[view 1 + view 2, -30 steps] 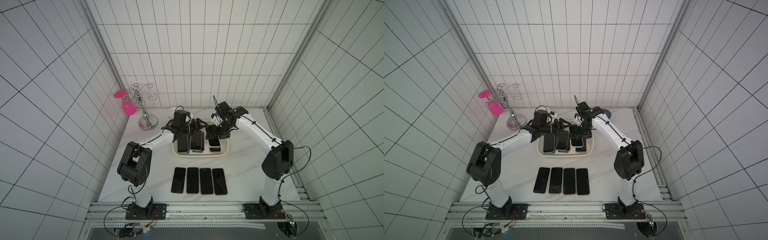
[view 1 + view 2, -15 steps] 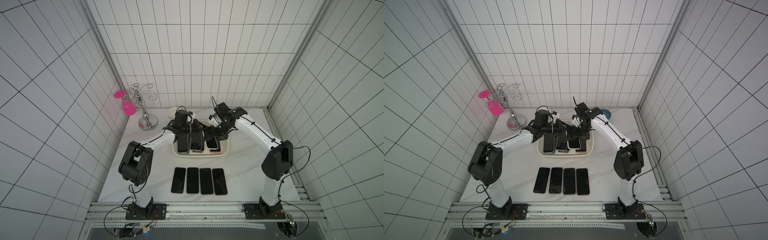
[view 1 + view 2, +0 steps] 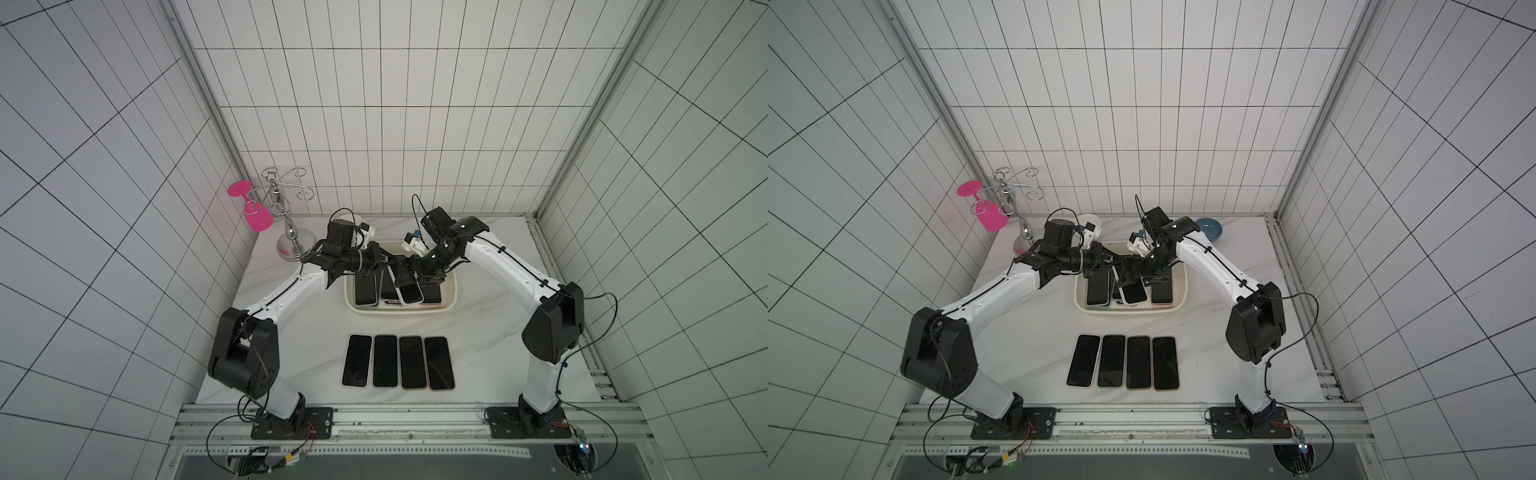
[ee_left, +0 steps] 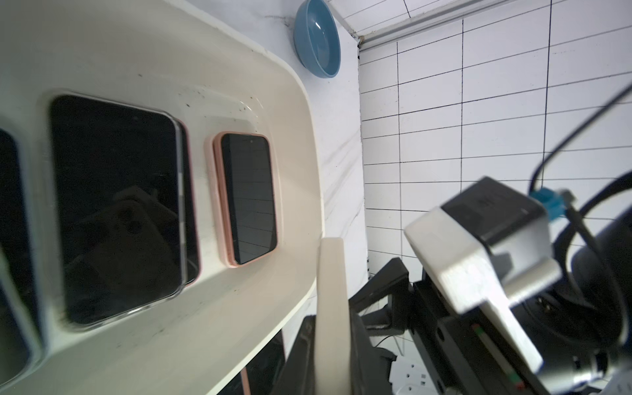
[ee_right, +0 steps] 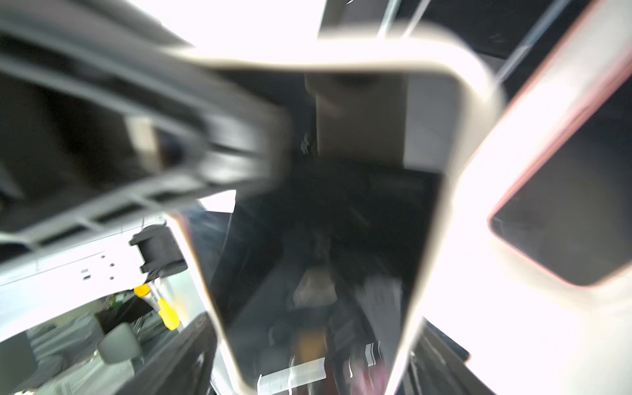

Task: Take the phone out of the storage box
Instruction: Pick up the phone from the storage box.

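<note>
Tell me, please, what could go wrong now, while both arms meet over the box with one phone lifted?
First, the left gripper holds the lifted phone by one end only, so it may slip and fall on the other phones in the box. Second, the right gripper is very close to it; the two may bump when they move apart.
</note>
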